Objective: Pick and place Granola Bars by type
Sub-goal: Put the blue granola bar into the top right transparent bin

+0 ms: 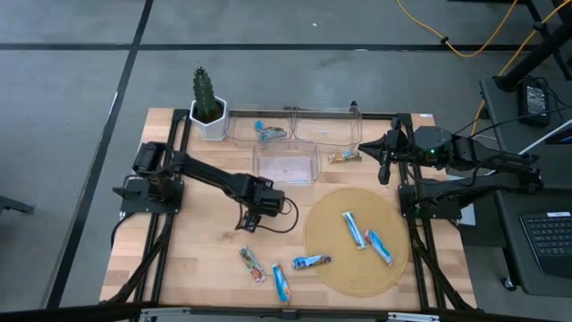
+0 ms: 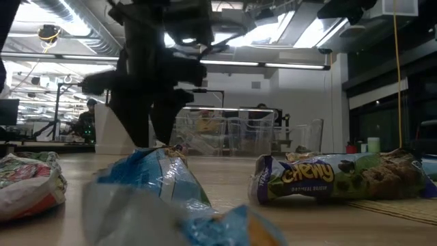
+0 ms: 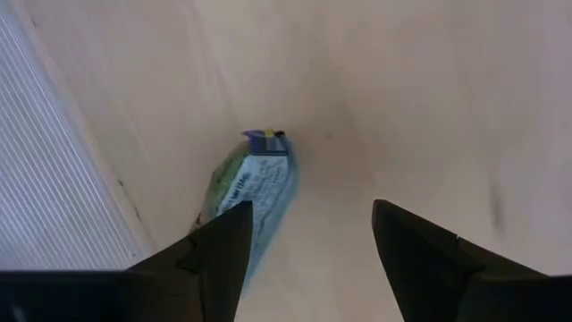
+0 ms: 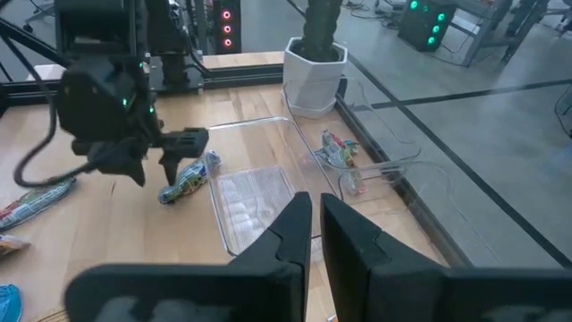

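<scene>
My left gripper (image 1: 253,217) (image 3: 310,210) is open and points down at the wooden table, left of the round mat. A green-and-blue bar (image 3: 255,188) (image 4: 189,179) lies flat on the table beside one of its fingers. Two blue bars (image 1: 355,228) (image 1: 379,248) lie on the mat. Two more blue ones (image 1: 311,262) (image 1: 281,282) and a red multicolour one (image 1: 252,264) lie near the table's near edge. My right gripper (image 1: 384,170) (image 4: 317,201) is shut and hovers at the right by the bins. My left gripper stands open over the green-and-blue bar, coming from above. One finger (image 3: 219,246) covers the bar's end (image 3: 246,210), and I cannot tell whether it touches. The bar lies flat on the table.
Three clear bins stand at the far side. One (image 1: 259,134) holds a bluish bar, one (image 1: 331,143) has a gold bar (image 1: 344,156) at its near side, and the nearer middle bin (image 1: 286,164) shows none. A cactus in a white pot (image 1: 207,107) stands at the far left corner. The round mat (image 1: 335,268) lies at the right.
</scene>
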